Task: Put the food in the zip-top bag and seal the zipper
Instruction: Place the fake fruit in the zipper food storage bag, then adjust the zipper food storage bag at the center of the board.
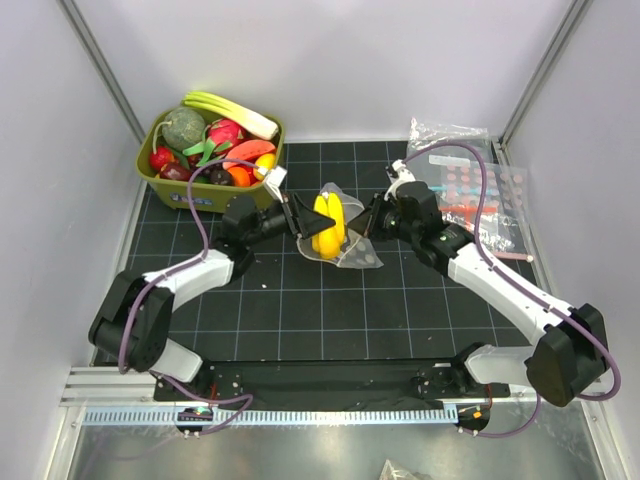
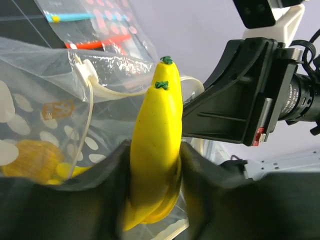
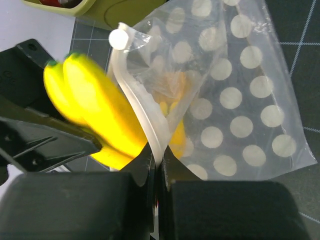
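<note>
My left gripper (image 1: 300, 217) is shut on a yellow toy banana (image 1: 327, 224), held at the mouth of the cream-dotted zip-top bag (image 1: 357, 252) mid-table. In the left wrist view the banana (image 2: 157, 145) stands between my fingers (image 2: 102, 190), with the bag (image 2: 45, 125) to the left. My right gripper (image 1: 368, 222) is shut on the bag's white zipper strip (image 3: 145, 125) and holds that edge up. Yellow-orange food (image 3: 172, 100) lies inside the bag (image 3: 240, 100). The banana (image 3: 95, 115) is left of the strip.
A green bin (image 1: 205, 190) with several toy fruit and vegetables stands at the back left. Clear bags with pink-red dots (image 1: 470, 185) lie at the back right. White walls enclose the black grid mat (image 1: 330, 310).
</note>
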Robot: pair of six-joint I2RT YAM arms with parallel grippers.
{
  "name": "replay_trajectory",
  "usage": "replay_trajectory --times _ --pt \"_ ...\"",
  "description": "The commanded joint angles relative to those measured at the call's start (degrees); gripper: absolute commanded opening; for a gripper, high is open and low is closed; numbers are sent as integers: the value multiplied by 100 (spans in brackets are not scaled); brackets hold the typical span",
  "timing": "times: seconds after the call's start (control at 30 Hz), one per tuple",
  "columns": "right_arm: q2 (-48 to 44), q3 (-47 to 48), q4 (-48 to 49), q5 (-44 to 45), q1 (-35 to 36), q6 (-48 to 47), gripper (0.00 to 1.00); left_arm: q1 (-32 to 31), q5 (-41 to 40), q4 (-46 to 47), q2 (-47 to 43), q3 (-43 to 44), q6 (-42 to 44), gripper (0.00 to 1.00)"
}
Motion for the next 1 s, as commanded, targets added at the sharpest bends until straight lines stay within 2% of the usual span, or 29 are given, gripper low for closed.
replay_trajectory --times 0.0,0.03,0.1,0.17,0.3,0.53,0.67,0.8,0.97 --pt "-292 -39 270 60 16 52 1 -120 -280 -328 -502 79 720 50" --pt "-301 -57 287 69 7 60 1 -156 -298 -416 -546 114 782 55" --pt "-319 -83 296 130 -2 87 1 -235 -351 -740 -730 184 1037 81" --pt "-319 -92 296 183 -11 104 1 -279 -404 -873 -853 176 1125 99" --pt "-362 -110 261 245 -20 105 1 -288 -474 -1259 -1091 264 1310 100" --pt "-617 -224 217 719 -20 96 1 -376 -1633 -2357 -1470 334 1776 98" --pt "-793 -312 182 1149 -37 166 1 -385 -1679 -2789 -1154 588 1820 98" --pt "-1065 -452 191 1641 -46 254 1 -481 -1556 -2789 -820 694 1802 98" --pt "-1285 -532 156 1932 -46 254 1 -815 -1573 -3263 -178 1176 2118 94"
